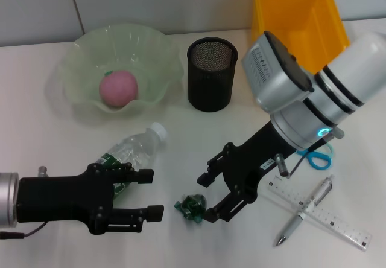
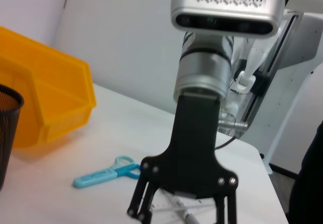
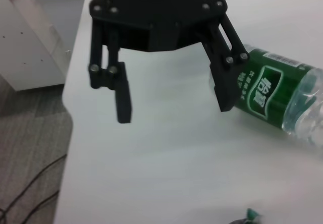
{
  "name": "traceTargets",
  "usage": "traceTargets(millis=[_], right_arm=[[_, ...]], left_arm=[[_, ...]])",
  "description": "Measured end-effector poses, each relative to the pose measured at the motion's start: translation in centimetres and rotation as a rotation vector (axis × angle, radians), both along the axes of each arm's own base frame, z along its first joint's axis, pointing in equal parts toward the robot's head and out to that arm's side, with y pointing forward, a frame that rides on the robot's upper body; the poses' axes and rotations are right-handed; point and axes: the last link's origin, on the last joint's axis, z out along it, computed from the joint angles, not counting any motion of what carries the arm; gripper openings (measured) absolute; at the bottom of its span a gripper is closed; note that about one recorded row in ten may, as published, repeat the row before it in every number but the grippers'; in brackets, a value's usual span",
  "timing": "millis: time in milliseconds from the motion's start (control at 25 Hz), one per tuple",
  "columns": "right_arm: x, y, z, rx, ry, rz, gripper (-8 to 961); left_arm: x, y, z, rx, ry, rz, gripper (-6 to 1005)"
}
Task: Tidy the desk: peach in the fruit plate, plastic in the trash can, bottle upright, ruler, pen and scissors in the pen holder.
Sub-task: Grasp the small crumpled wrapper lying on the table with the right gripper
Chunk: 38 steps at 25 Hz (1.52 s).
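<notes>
Nearest on the white tabletop (image 1: 36, 93), left end effector (image 1: 155, 193) spread before the lying clear bottle (image 1: 136, 149), partly hidden, right end effector (image 1: 208, 197) spread over crumpled green plastic (image 1: 192, 206), ruler (image 1: 325, 215) crossed by pen (image 1: 304, 210), scissors (image 1: 317, 158) half-hidden, mesh pen holder (image 1: 210, 73), peach (image 1: 118, 89) in frilled fruit plate (image 1: 84, 51), yellow bin (image 1: 295, 8) cut off.

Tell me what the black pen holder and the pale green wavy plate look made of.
Black cylindrical pen holder: probably metal mesh, matte; fine perforated weave shows inside. Pale green scalloped fruit plate: translucent glass or plastic, softly glossy; which one is unclear.
</notes>
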Motion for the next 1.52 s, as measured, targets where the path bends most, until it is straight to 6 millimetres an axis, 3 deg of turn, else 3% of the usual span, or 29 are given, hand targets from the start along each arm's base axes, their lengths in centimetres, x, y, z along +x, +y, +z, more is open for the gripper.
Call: traceTargets(millis=[1000,1520], right_arm=[[0.0,-0.6,-3.4,0.016,-0.03,0.096,704],[0.0,-0.6,-3.9,0.027,-0.041,0.115,692]], left_arm=[[0.8,0.4,0.4,0.014,-0.037,-0.013,785],[0.8,0.4,0.5,0.018,-0.039,-0.019,784]])
